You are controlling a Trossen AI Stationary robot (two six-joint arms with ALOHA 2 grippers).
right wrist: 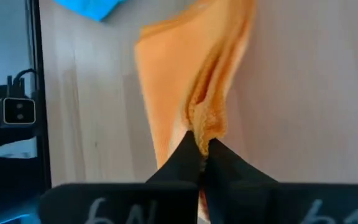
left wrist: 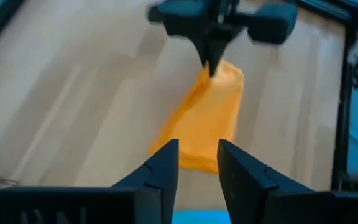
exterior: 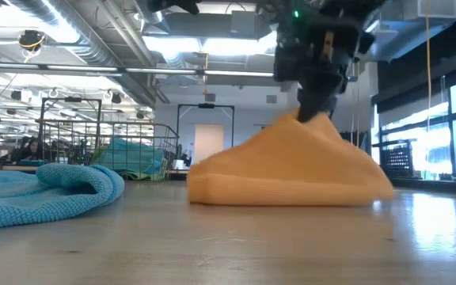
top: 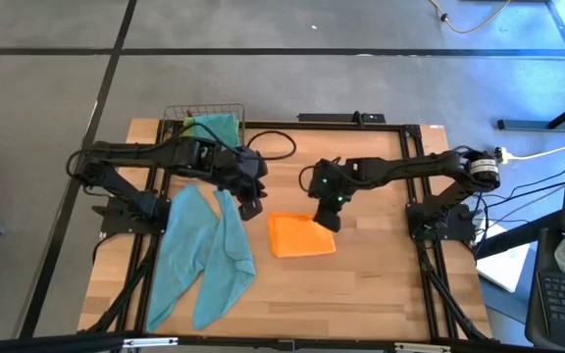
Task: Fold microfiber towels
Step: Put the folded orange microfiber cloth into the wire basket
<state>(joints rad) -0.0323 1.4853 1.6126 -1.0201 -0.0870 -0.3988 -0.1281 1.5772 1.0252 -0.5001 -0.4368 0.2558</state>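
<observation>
Right jaws (right wrist: 201, 149): clamped tight on a pinch of the orange towel (top: 301, 236), its cloth bunched between the two tips in the right wrist view. Left jaws (left wrist: 197, 165): parted to a narrow gap, holding nothing, aimed at the orange towel from its near end and not touching it.

Orange towel lies near the middle of the tabletop (top: 381, 284), already doubled into a compact rectangle as seen from above. From table height it rises to a peak where the right jaws lift it; the remaining edges rest flat on the wood. The pinch sits on the edge toward the back of the tabletop, so the towel hangs below and forward of the right jaws.

Progress, as judged: one towel partly folded, probably one fold in; at least one more fold or a flattening seems to be left on it. None looks finished and set aside.

Teal towels (top: 204, 257): lying loose and rumpled on the left side of the tabletop, just beside the orange one but apart from it, unfolded. Exact count unclear, at least two.

Wire basket (top: 204, 120) at the back left edge holds more cloth, teal with some green showing; still to be folded, it appears.

Most of the task remains.
</observation>
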